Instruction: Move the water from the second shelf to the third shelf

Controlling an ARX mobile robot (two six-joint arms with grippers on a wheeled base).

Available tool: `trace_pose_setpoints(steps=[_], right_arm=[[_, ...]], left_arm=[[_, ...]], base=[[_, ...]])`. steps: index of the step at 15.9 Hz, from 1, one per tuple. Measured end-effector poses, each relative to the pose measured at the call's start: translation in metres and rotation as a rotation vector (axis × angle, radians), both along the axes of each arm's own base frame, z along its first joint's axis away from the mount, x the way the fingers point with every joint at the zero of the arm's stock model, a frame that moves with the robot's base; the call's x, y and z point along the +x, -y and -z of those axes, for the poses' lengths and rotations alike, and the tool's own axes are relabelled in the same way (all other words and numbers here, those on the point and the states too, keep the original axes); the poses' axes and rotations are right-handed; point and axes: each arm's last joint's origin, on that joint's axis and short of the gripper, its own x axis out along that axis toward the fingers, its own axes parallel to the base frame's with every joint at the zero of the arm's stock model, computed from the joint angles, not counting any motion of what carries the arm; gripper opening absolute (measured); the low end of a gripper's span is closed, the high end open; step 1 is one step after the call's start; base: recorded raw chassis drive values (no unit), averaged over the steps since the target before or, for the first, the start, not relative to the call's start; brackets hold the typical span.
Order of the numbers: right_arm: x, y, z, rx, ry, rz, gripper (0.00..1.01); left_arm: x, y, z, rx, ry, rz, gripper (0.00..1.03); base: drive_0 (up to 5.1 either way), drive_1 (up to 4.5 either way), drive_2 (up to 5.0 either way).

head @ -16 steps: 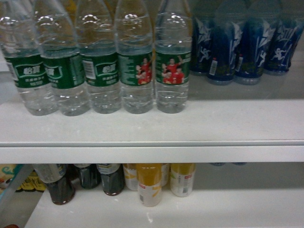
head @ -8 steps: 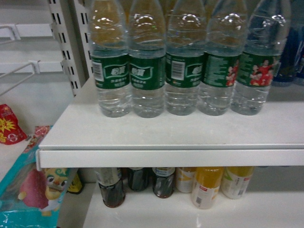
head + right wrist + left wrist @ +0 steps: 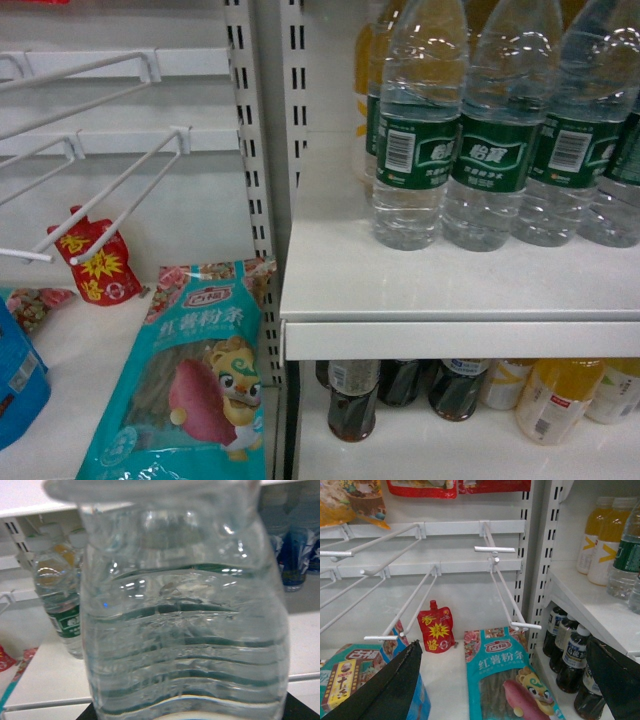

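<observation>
Water bottles of clear ribbed plastic with green labels [image 3: 420,130] stand in a row on the white shelf board [image 3: 420,290] in the head view, dark cola bottles [image 3: 352,400] below, neither gripper showing. Left wrist view: the left gripper [image 3: 505,680] hangs empty, black fingers [image 3: 385,690] spread wide before white wire hooks [image 3: 505,587] and a teal snack bag [image 3: 507,680]. Right wrist view: one bottle [image 3: 185,610] fills the frame; whether the right jaws clamp it I cannot tell, but it looks full, heavy, slick and squeezable, best gripped at the ribbed waist.
</observation>
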Motion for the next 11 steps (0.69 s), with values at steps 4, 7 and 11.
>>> trace_pose_setpoints(steps=[4,7,11], right_arm=[[0.0000,0.0006,0.0005,-0.002,-0.005,0.015,0.43],[-0.0001,0.0006,0.0002,-0.002,-0.002,0.018,0.43],[0.0004,0.0048,-0.0020,0.012,0.017,-0.086,0.43]], left_arm=[[0.0000,0.0000,-0.0001,0.000,0.002,0.001,0.98],[0.0000,0.0001,-0.0002,0.000,0.002,0.003,0.98],[0.0000,0.0001,-0.0002,0.000,0.002,0.004,0.98]], base=[[0.0,0.00,0.0],[0.0,0.00,0.0],[0.0,0.00,0.0]])
